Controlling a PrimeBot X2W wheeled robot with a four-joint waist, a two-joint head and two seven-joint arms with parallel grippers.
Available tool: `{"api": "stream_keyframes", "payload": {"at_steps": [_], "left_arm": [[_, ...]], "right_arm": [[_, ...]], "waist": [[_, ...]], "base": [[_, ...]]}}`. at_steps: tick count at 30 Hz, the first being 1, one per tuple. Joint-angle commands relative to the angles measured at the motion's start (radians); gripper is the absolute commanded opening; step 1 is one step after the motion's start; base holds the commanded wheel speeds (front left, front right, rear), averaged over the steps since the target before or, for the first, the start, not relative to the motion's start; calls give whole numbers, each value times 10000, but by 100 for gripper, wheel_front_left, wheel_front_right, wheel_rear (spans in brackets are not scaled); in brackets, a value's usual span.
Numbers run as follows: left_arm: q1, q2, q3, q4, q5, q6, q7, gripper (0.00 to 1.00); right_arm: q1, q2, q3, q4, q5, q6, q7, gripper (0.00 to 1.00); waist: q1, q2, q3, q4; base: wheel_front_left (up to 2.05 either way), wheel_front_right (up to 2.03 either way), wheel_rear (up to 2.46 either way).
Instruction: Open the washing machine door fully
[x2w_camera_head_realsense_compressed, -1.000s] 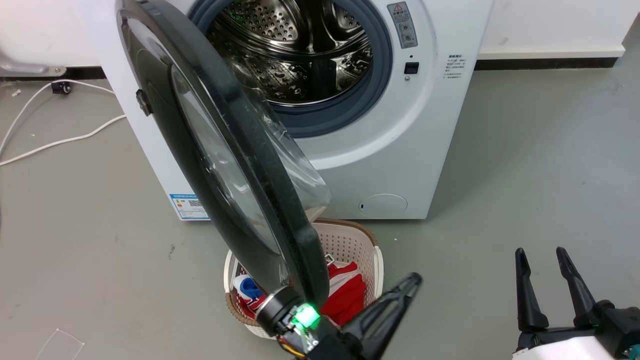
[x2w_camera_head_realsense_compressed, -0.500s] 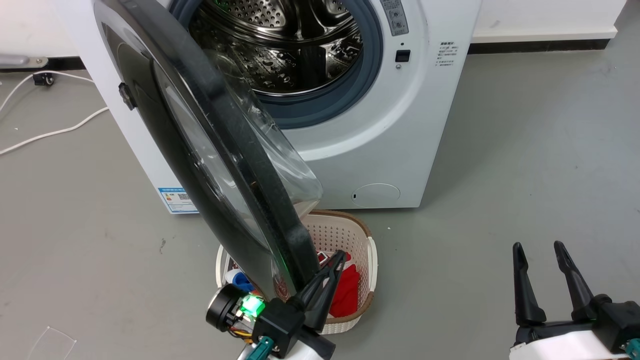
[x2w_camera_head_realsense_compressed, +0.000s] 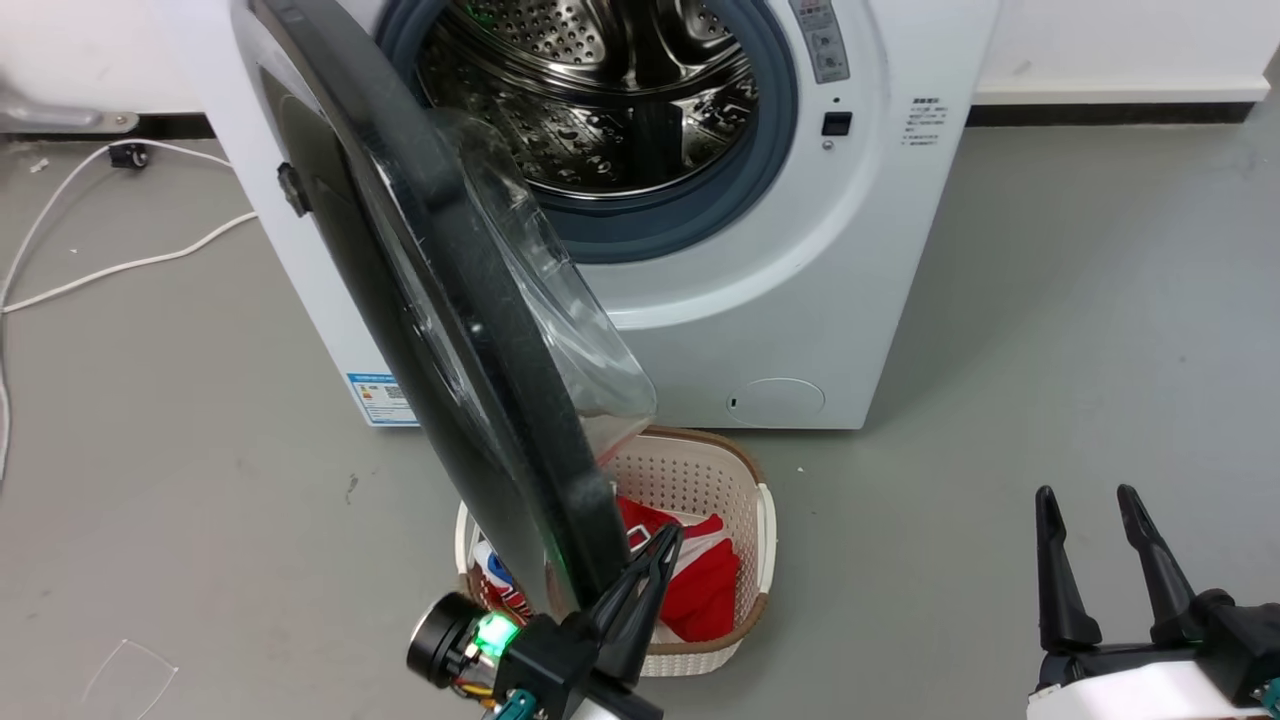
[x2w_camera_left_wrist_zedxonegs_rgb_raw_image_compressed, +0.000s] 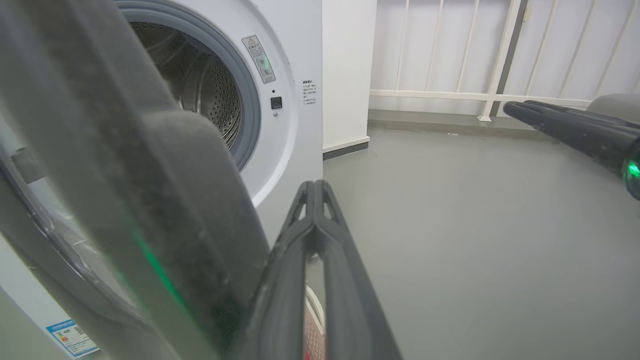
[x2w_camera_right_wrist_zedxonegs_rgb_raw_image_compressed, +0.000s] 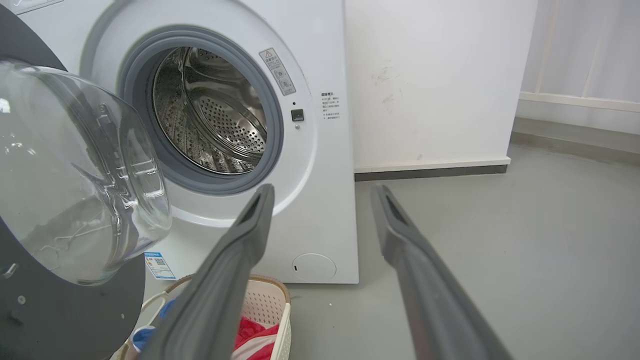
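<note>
Our left gripper (x2w_camera_head_realsense_compressed: 665, 540) has its two fingers pressed together with nothing between them, as the left wrist view (x2w_camera_left_wrist_zedxonegs_rgb_raw_image_compressed: 315, 187) makes plain. It sits at the lower free edge of the washing machine door (x2w_camera_head_realsense_compressed: 480, 330), on the side that faces the machine. We cannot tell whether the fingers touch the rim or lie just beside it. The door stands swung out from the washing machine (x2w_camera_head_realsense_compressed: 760, 280), hinged on its left, with the clear glass bowl (x2w_camera_right_wrist_zedxonegs_rgb_raw_image_compressed: 75, 175) bulging toward the steel drum (x2w_camera_head_realsense_compressed: 600, 100). Below the door's edge a white laundry basket (x2w_camera_head_realsense_compressed: 765, 530) rests on the grey floor (x2w_camera_head_realsense_compressed: 1050, 300) and holds red cloth (x2w_camera_head_realsense_compressed: 710, 580). Our right gripper (x2w_camera_head_realsense_compressed: 1086, 495) hangs well apart at the lower right, its fingers spread and holding nothing.
</note>
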Motion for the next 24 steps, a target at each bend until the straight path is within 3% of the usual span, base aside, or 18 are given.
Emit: {"api": "stream_keyframes", "payload": {"at_steps": [1,24], "left_arm": [[164,285,416,117,17,228,46,0],[1500,502,2303,-1012,-166,1008,37,0]], "right_arm": [[-13,16,-24,-11,81,-2,-21,100],[123,15,-96,-114,43,-2,-21,100]], "waist": [[0,0,-43,93],[0,0,174,1696]], "base": [[0,0,0],[0,0,0]]}}
